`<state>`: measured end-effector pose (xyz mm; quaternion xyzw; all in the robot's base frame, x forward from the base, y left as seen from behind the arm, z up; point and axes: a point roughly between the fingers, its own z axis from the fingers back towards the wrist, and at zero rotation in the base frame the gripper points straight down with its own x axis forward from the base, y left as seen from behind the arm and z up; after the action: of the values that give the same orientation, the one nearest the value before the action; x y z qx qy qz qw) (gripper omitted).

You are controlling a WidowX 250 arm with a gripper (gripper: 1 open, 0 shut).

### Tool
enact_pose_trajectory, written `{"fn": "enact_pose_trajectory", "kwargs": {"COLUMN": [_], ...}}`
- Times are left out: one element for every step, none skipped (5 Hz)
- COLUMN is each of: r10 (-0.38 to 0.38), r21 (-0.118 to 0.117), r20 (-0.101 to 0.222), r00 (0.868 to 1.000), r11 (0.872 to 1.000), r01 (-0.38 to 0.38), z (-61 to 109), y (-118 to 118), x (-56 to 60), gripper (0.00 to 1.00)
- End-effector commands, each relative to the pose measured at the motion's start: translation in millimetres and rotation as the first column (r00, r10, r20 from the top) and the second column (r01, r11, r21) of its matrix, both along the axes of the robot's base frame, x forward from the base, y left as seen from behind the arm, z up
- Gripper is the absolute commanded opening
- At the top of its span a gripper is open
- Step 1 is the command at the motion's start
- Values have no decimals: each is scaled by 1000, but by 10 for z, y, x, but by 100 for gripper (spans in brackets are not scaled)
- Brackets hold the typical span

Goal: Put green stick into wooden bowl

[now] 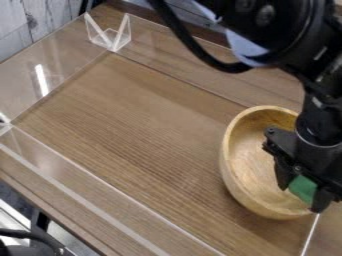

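Green stick (305,187): lower right of frame, clamped in the black gripper (306,190), hanging over the hollow of the wooden bowl (247,150) near its right rim. Carried to the bowl; letting go remains, by my reading. Surroundings: wooden tabletop (134,130), clear side walls (54,60). No obstruction visible.

Gripper (306,180) downward — jaws clamped

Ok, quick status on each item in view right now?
gripper: shut on the green stick, pointing down over the bowl's right side.
green stick: held, not yet released.
wooden bowl: tipped to the right on the table, hollow looks empty.
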<state>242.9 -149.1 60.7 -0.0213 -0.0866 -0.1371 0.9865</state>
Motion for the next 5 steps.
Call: {"fn": "enact_pose_trajectory", "kwargs": {"r10": [4,10,17,25,32], "r21": [-6,-6,-7,-7,-7], "r20": [7,-6,-19,-33,-47], "r00": [1000,1000,1000,999,998], "r11": [1000,1000,1000,1000,999], "r01": [-4,-10,-17,-25,-33], "z": [31,15,-1,-16,-30], "y": [0,12,24,37,50], "x": [34,20,7,-8,-23], "gripper": [0,0,0,0,0]}}
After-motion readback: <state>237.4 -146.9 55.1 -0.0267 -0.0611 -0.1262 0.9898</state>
